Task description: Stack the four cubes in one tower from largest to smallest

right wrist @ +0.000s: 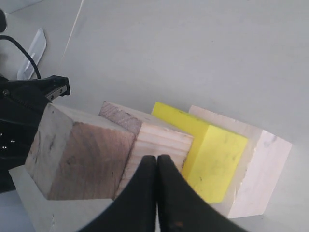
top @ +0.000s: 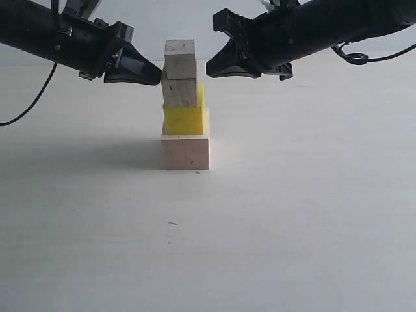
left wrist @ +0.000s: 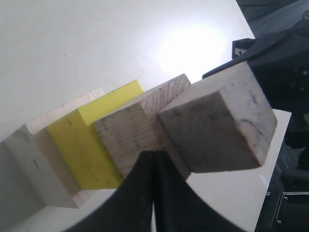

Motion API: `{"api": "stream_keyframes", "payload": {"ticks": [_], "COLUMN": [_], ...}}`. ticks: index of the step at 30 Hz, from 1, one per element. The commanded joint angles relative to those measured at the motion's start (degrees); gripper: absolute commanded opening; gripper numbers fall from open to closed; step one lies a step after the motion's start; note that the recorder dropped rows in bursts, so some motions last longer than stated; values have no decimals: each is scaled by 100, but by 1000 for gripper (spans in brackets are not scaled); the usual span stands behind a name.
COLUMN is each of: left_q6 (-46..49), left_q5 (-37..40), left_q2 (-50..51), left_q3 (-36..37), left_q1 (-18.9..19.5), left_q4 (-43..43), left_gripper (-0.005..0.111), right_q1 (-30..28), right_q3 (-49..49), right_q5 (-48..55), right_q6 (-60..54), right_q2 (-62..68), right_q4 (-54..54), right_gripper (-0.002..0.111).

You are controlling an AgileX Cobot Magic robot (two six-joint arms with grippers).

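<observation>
**A:** What do we meet first, nearest to us?

**B:** In the exterior view we see a pale surface point(top: 97, 247). It has one small dark mark point(top: 173, 223), toward 6 o'clock from the middle.

**A:** And beyond that?

**B:** The tower point(top: 184, 104) stands upright near the centre of the surface, four blocks high. At the bottom is the large cube point(top: 186, 152), pale bare wood. On it rests the yellow cube point(top: 184, 120), leaving a narrow ledge of wood free on the 3 o'clock side. Above it sits the medium cube point(top: 180, 92), pale with visible grain, and a thin strip of yellow shows beside it at 3 o'clock. The top cube point(top: 180, 59) is greyer wood with dark scuffs. From this view it looks hardly smaller than the block beneath it.

**A:** Where are the grippers?

**B:** They flank the upper tower. The left gripper point(top: 153, 73) points in from 9 o'clock, level with the seam between the two upper blocks. We cannot tell whether its tip touches the wood. The right gripper point(top: 214, 68) points in from 3 o'clock, just beside the top cube with a small gap.

**A:** And the jaws?

**B:** Both wrist views show the black jaws pressed together with nothing between them.

**A:** Farthest back?

**B:** Both black arms run outward to the frame edges in front of a plain pale background.
</observation>
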Motion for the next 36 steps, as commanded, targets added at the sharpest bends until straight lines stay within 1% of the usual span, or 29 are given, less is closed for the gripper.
{"api": "stream_keyframes", "payload": {"ticks": [1,12,16,22,24,29,36], "left_q6": [-15,-26,-54,-56,-56,42,431], "left_q5": [-42,-78,-78,-78,-176,-789,-1025], "left_q2": [-9,-9,-37,-314,-427,-737,-1100], "left_q3": [-34,-34,-34,29,157,735,1359], "left_q1": [-34,-33,121,455,538,621,615], "left_q4": [-28,-28,-28,-44,-44,-116,-362], "left_gripper": [0,0,0,0,0,0,0], "right_q1": [4,4,4,4,4,4,4], "right_q3": [-44,-44,-44,31,169,598,959], "right_q5": [-40,-40,-99,-566,-809,-1375,-2271], "right_q6": [-1,-1,-1,294,294,183,147], "right_q2": [-11,-11,-48,-304,-487,-850,-1329], "right_q4": [-44,-44,-185,-1037,-1105,-1130,-1510], "right_gripper": [0,0,0,0,0,0,0]}}
